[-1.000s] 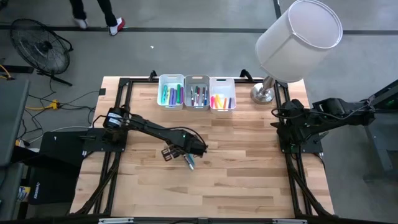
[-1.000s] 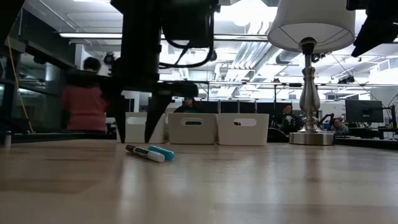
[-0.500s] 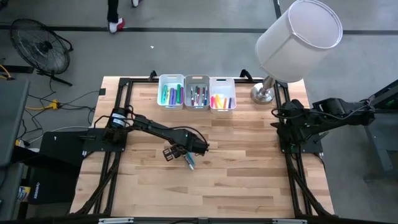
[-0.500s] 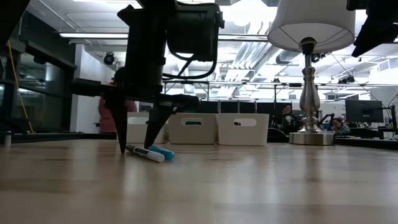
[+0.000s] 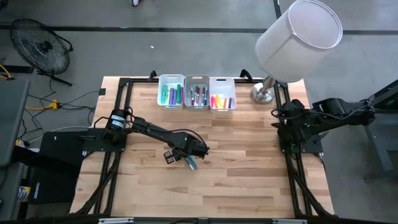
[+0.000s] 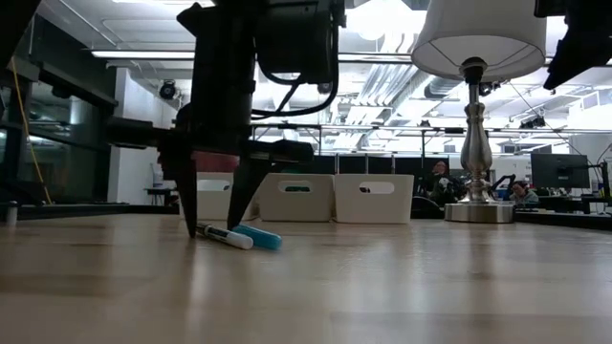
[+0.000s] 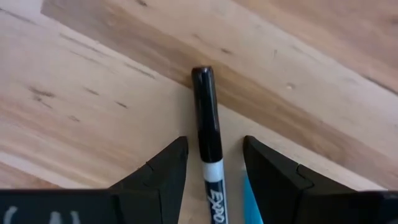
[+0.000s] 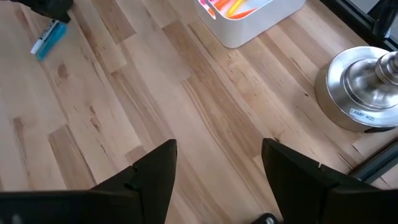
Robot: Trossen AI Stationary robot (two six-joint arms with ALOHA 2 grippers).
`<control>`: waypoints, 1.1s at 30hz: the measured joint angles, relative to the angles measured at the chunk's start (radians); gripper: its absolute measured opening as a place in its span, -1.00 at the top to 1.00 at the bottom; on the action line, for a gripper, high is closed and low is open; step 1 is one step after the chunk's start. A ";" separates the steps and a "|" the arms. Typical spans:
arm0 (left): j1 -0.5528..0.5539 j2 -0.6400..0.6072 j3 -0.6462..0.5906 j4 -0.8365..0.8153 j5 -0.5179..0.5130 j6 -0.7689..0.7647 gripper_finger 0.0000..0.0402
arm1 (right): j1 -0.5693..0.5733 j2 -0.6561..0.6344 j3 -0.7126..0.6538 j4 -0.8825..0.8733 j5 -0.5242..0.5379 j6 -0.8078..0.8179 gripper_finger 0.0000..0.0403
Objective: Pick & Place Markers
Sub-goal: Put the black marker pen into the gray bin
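A wooden table (image 5: 236, 180) is framed by black rails, and a lamp (image 5: 298, 34) with a wide white shade stands on its far right corner, its metal base (image 8: 364, 87) just right of the bins. Three white bins (image 5: 197, 92) are lined along the far edge: the left one is filled with green and purple markers, the middle one (image 6: 296, 197) with red and dark ones, the right one (image 8: 249, 15) with orange, pink and yellow ones. The right gripper (image 8: 217, 171) is parked at the table's right edge near the lamp base, its fingers spread and nothing between them. The left gripper (image 7: 211, 165) is lowered to the boards at the table's middle. Its fingers (image 6: 186, 196) are set apart on either side of a black-capped white marker (image 7: 208, 137) without being clenched on it. A teal marker (image 6: 258, 236) is seen lying just beside the white one, on its right. Nothing is placed between these two markers and the bins.
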 joint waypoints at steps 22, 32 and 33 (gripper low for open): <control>-0.034 0.000 0.003 0.063 0.020 0.030 0.91 | 0.000 0.000 0.000 -0.024 -0.041 -0.017 -0.11; -0.030 -0.028 -0.003 0.009 -0.043 0.102 0.91 | 0.000 0.000 0.000 -0.024 -0.054 -0.034 -0.11; -0.024 -0.030 0.004 0.015 -0.057 0.106 0.91 | 0.000 0.000 0.000 -0.024 -0.053 -0.035 -0.11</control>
